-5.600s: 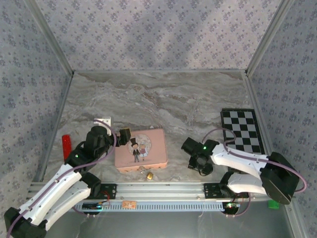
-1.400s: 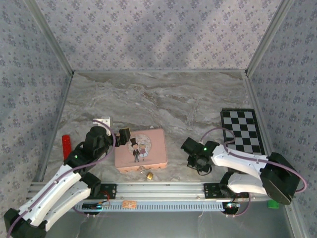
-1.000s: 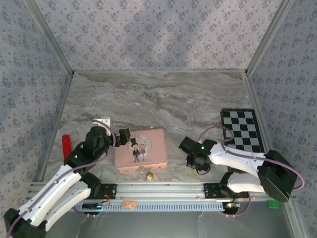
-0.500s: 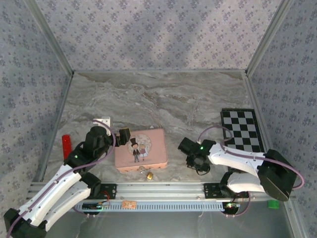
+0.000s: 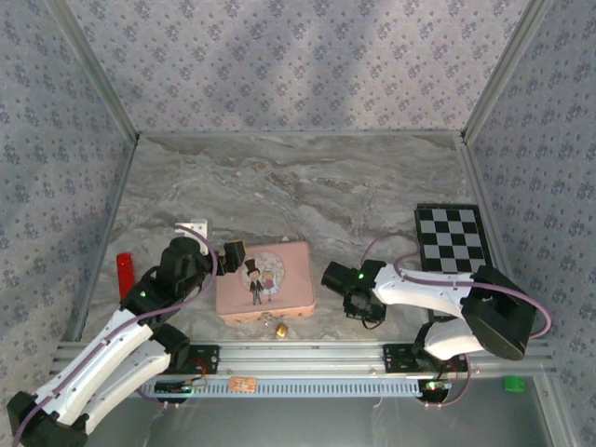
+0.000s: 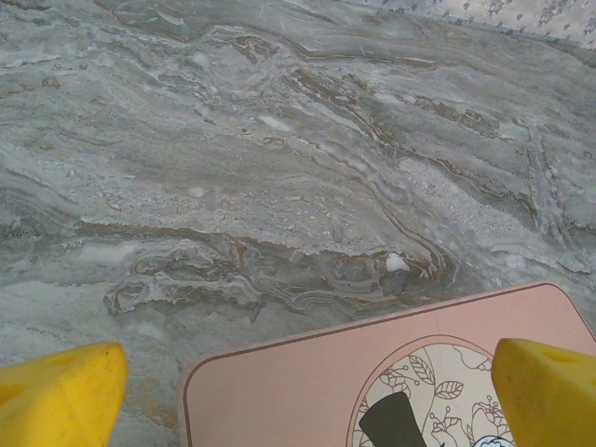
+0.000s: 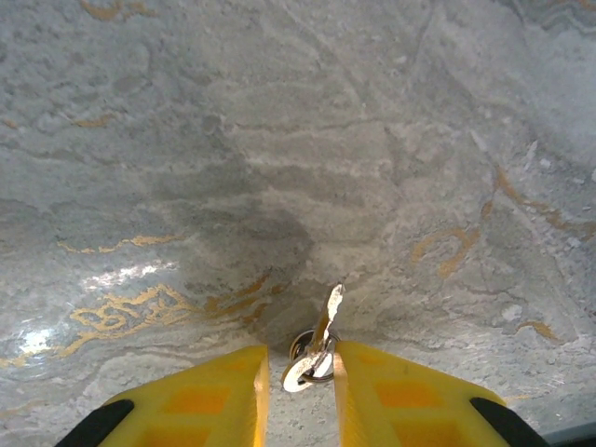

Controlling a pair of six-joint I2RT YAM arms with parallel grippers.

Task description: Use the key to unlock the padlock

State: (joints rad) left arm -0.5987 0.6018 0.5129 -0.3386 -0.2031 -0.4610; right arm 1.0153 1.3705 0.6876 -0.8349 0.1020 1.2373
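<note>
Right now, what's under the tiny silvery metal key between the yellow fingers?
Grey marble tabletop with a shadow lies under the key; the right gripper's yellow fingers hide what's beneath its ring.

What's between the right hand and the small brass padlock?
Just bare grey marble tabletop up to the brass padlock, top view; the right hand is closing on the thin silvery key.

Enclosure of three walls: rear wall [image 5: 298, 65] at 12 o'clock, left wall [image 5: 47, 186] at 9 o'clock, right wall [image 5: 549, 168] at 3 o'clock; all papered grey-lilac with a small repeated sprig; pale bands of light slanting across the rear wall; metal corner posts [image 5: 93, 70] at 11 and 1 o'clock; table top [image 5: 298, 186], grey-beige marble veining; aluminium rail [image 5: 307, 356] along the 6 o'clock edge.
</note>
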